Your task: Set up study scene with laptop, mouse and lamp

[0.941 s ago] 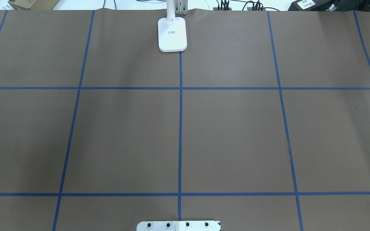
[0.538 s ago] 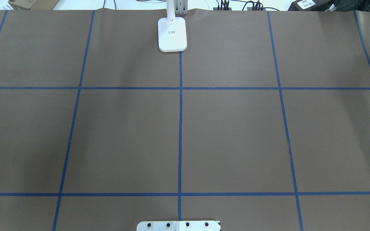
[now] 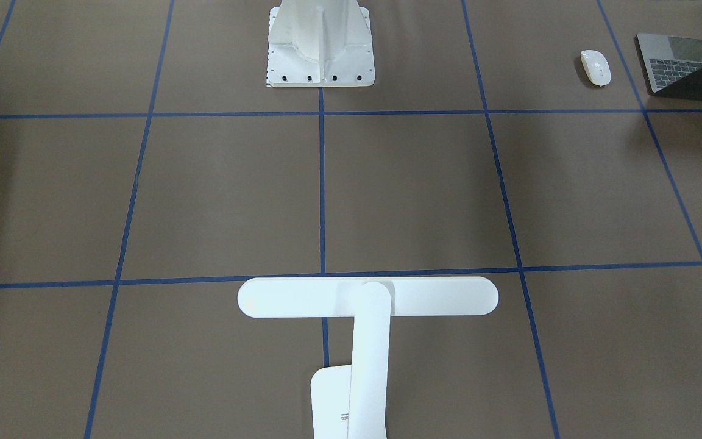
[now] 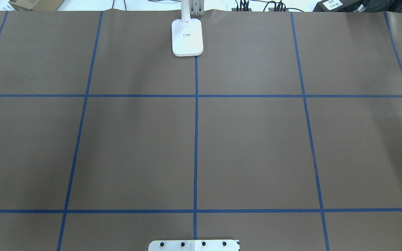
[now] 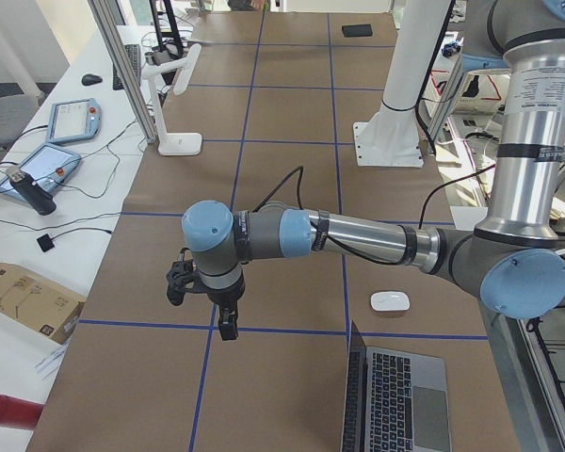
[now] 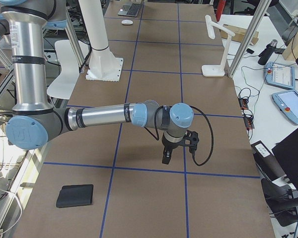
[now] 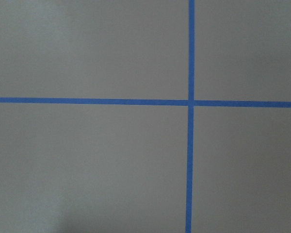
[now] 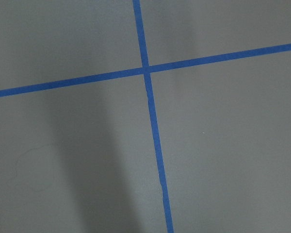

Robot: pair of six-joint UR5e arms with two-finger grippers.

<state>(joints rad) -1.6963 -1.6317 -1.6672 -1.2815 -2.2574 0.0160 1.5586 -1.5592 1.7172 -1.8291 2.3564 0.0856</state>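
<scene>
— Brown bench (image 3: 424, 195), blue tape (image 3: 322, 183) grid. Front view?
— White lamp (image 3: 368, 297) at operators' edge, on centre line; mouse (image 3: 595, 67) just beside laptop (image 3: 686, 64), robot's-left end.
— Overhead?
— Only lamp base.
— Side views?
— Both arms stretched level, wrists turned down: left gripper (image 5: 228, 330), right gripper (image 6: 165, 157) above bare bench. Fingers' opening: cannot tell.
— Wrist cameras?
— Tape crossings only.
</scene>
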